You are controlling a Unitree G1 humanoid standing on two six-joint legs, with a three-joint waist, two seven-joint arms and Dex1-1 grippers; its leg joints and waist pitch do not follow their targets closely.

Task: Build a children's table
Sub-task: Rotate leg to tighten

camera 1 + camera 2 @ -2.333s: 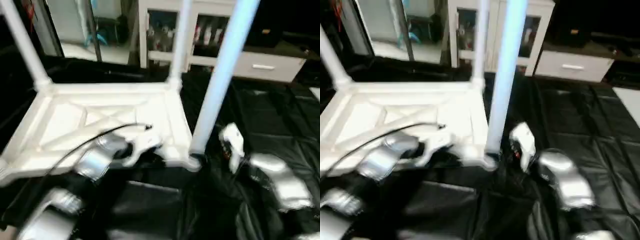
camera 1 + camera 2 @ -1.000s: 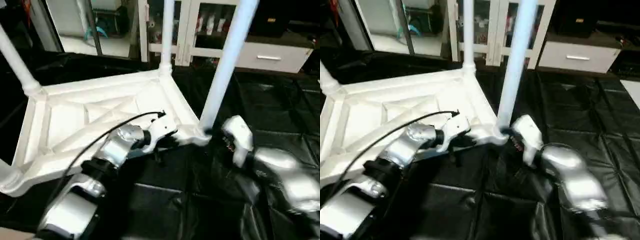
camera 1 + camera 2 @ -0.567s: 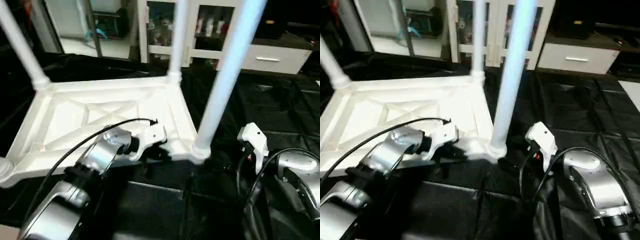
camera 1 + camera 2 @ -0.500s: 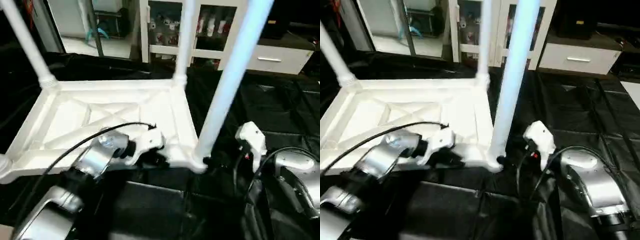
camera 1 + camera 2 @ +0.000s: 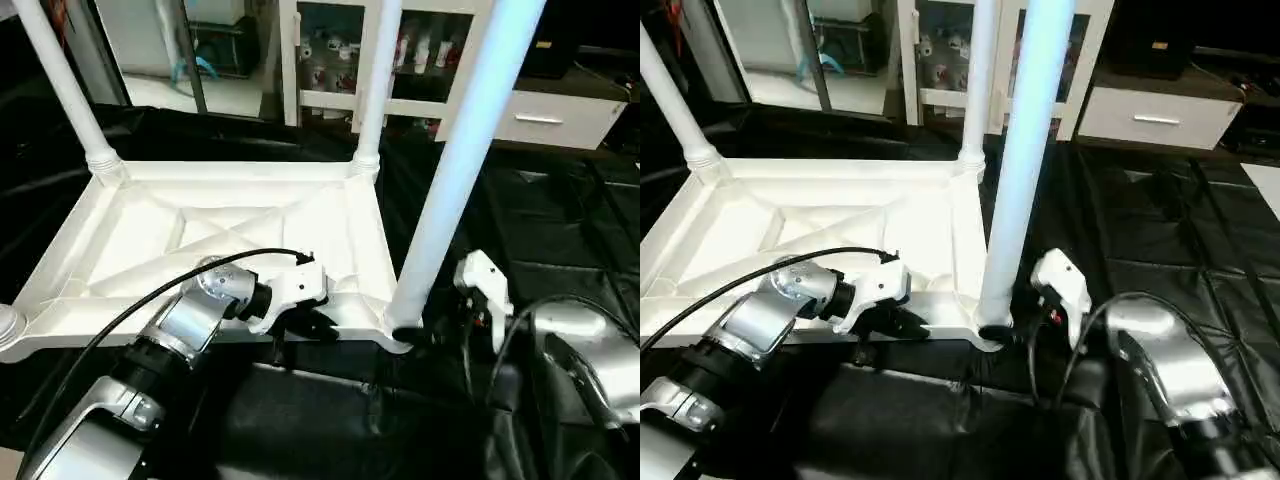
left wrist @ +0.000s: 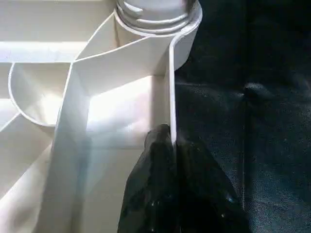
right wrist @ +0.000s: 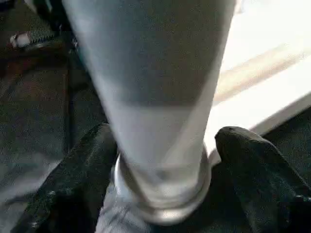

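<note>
the children's table (image 5: 220, 235) lies upside down on black sheeting (image 5: 560, 230), ribbed underside up, legs rising from its corner sockets. the left pincer (image 5: 312, 328) is pinched tight on the thin near rim of the top, one finger on each side of the wall. to its right, the nearest leg (image 5: 455, 160) stands in its socket — the right pincer (image 7: 160, 160) straddles its base, fingers (image 7: 262, 170) spread wide on either side. a white cabinet (image 5: 340, 60) stands behind.
</note>
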